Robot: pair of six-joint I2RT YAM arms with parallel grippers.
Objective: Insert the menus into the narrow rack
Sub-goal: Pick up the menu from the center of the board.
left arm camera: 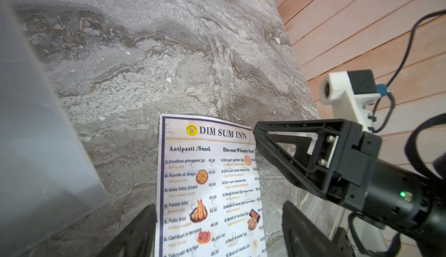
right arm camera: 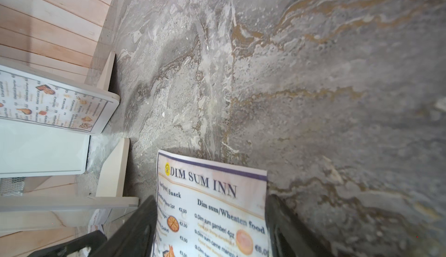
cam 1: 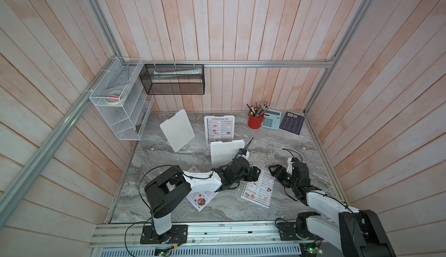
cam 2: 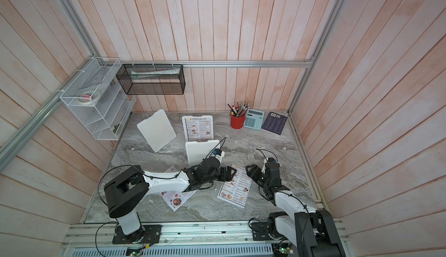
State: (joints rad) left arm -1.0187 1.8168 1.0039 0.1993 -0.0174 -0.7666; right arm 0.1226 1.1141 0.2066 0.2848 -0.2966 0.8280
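Nearest us, the colourful Special Menu (cam 1: 199,201) lies flat on the marble table (cam 1: 229,210), partly under the left arm. Just to its right, a DIM SUM INN menu (cam 1: 259,191) lies flat, face up.

We note both pincers at its headed end: the left gripper (cam 1: 257,173) at one top corner, the right gripper (cam 1: 272,171) at the other, tips near each other. In the wrist views the left fingers (left arm camera: 140,234) and right fingers (right arm camera: 135,229) stand well apart over the sheet, gripping nothing. Whether the tips touch the paper we cannot tell.

Behind stands a blank white holder (cam 1: 225,155). Farther back, a second DIM SUM INN menu (cam 1: 219,129) sits upright in a like holder.

On the rear wall hangs the black mesh rack (cam 1: 172,79), a pale sheet inside.
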